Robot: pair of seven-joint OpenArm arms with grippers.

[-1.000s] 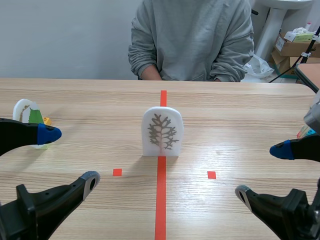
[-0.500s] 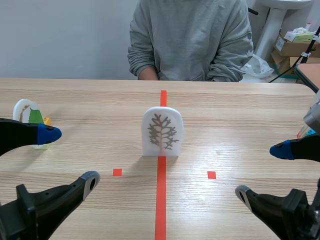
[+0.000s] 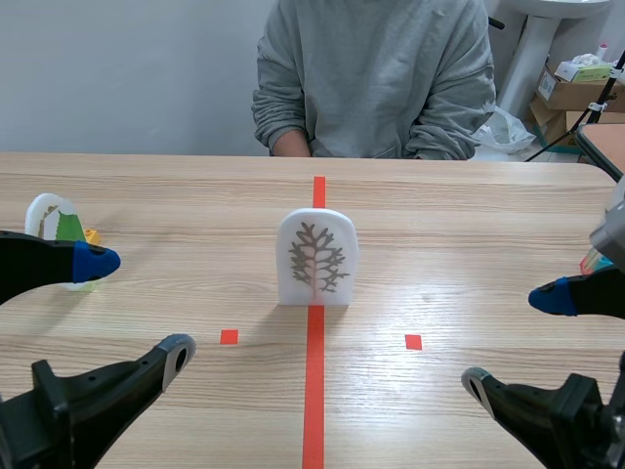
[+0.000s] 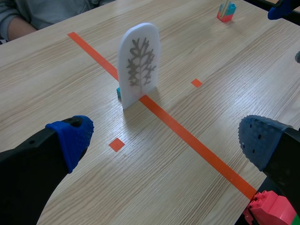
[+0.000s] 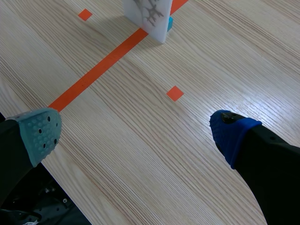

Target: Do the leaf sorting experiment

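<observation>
L tool [image 3: 137, 306] released, fingers wide apart, well above the desk [image 3: 469, 215], robot-side of the tree board [image 3: 317, 257] and to its left. R tool [image 3: 511, 337] also released, robot-side of the board and to its right. Neither touches anything. The tree board is white and arched w/ a grey tree print. It stands upright on the orange centre line, w/ a small blue block [image 4: 118, 92] at its foot on the far side. Well left of the board: leaf card [image 3: 56, 223], upright, white w/ green leaf. Well right of the board: teal-red block [image 4: 226, 11]. Beyond the board, across the desk: person [image 3: 376, 78] in a grey sweatshirt.
</observation>
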